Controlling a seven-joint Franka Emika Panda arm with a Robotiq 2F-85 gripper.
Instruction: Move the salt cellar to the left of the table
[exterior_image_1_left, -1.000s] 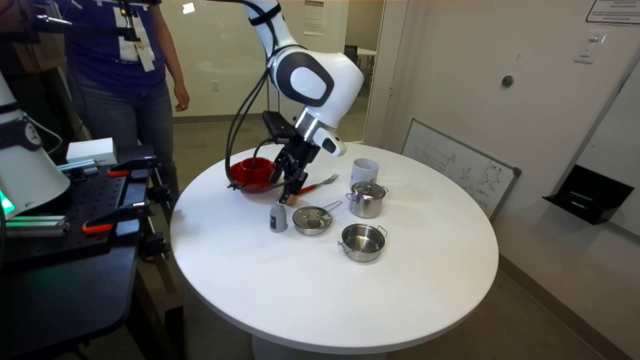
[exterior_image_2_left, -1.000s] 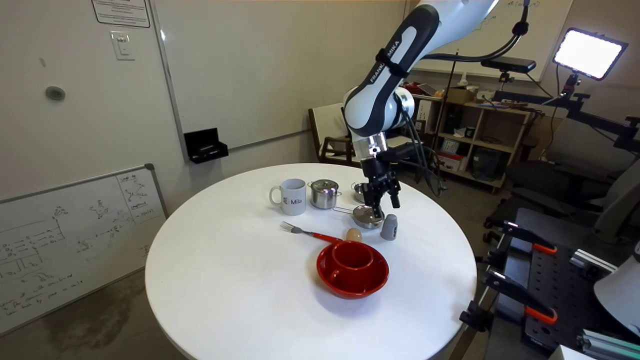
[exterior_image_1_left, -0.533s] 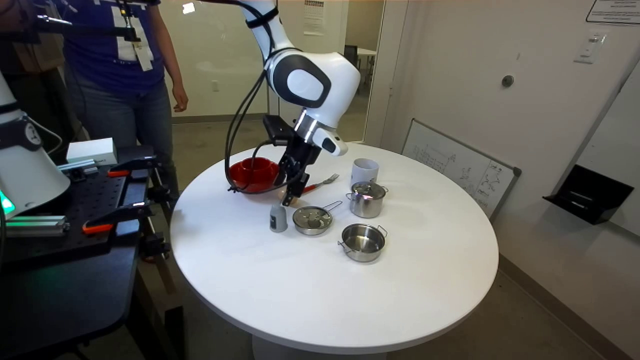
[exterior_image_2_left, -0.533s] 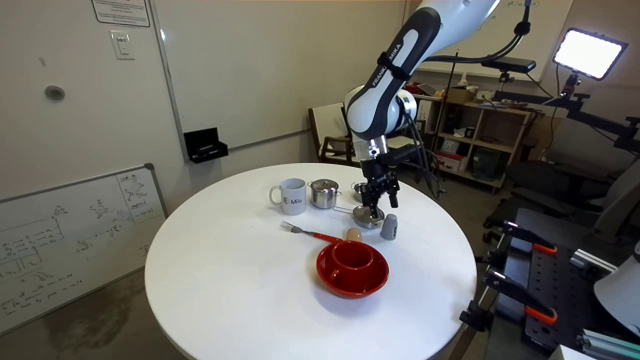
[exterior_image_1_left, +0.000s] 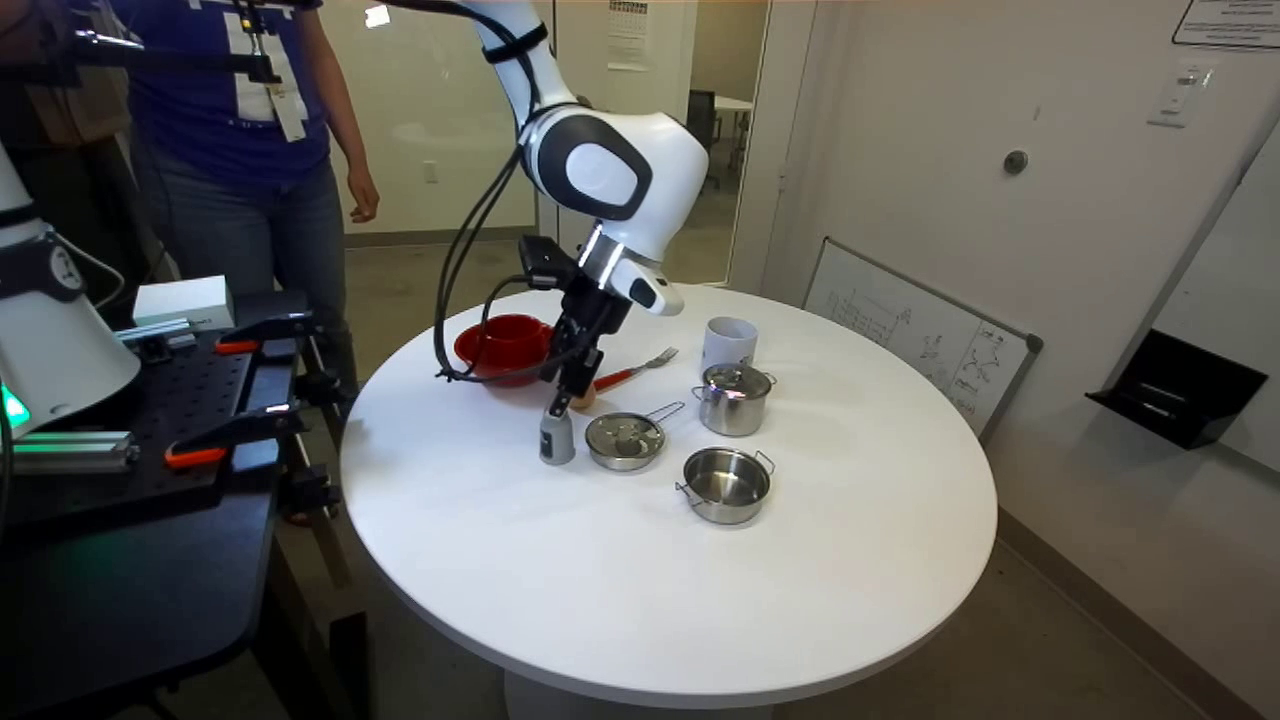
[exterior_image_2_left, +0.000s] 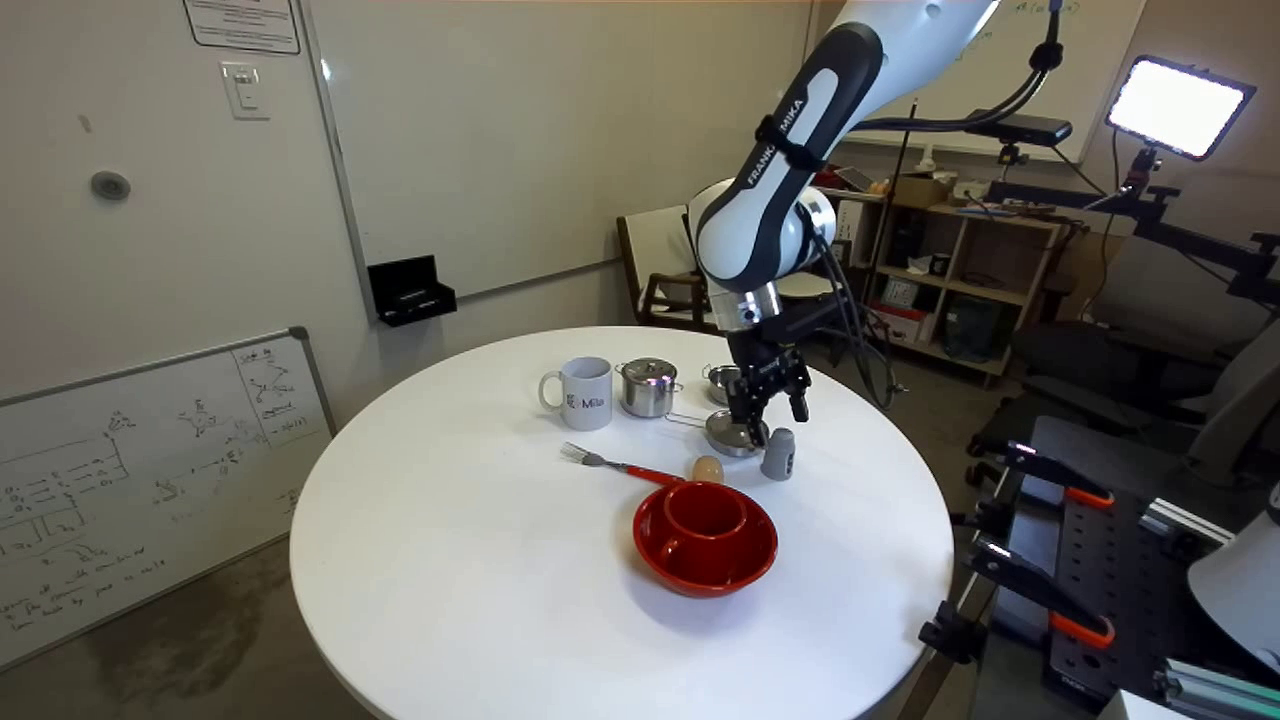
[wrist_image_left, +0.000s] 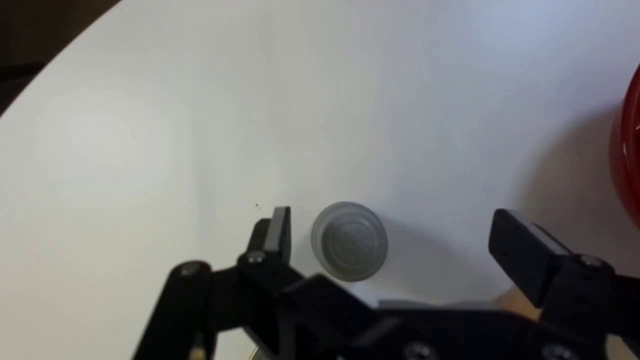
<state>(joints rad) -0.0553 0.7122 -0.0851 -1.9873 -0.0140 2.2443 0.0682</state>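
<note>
The salt cellar, a small grey shaker with a dark label, stands upright on the white round table. It also shows in an exterior view and, from above, in the wrist view. My gripper is open and empty, with its fingers wide apart. In the wrist view the salt cellar shows between the fingers, closer to the left one, touching neither. In both exterior views the fingertips are at about the height of the salt cellar's top. The exact height gap is hard to tell.
A small steel pan and a wooden egg are close to the salt cellar. A red bowl holds a red cup. Also there: a red-handled fork, white mug, lidded pot and open pot.
My gripper has shifted a little over the past half second, slightly down and toward the salt cellar. The fingers stay open. The salt cellar and the other things have not moved.
</note>
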